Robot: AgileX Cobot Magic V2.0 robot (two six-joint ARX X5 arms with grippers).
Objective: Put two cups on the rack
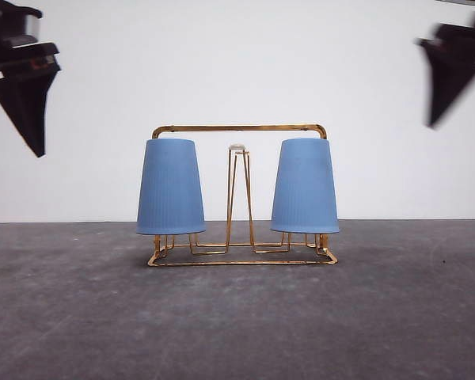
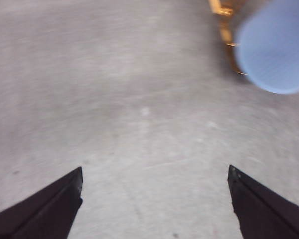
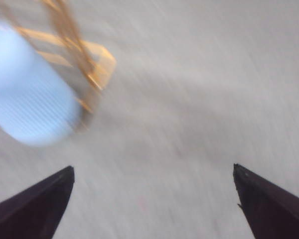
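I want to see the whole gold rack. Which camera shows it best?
The front view: the rack stands whole, a cup upside down at each end. Both wrist views catch blurry gold corners beside one cup.

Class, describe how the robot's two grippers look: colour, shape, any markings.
Both the left gripper and right gripper are black, with flat fingers tapering to sharp wedge points. No markings or cables are visible; the right one is motion-blurred.

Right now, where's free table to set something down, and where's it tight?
Free: the grey table in front of the rack, plus the strips left of the left cup and right of the right cup. Tight: between the cups, where the bare middle prongs stand. Left gripper and right gripper hang open, up high.
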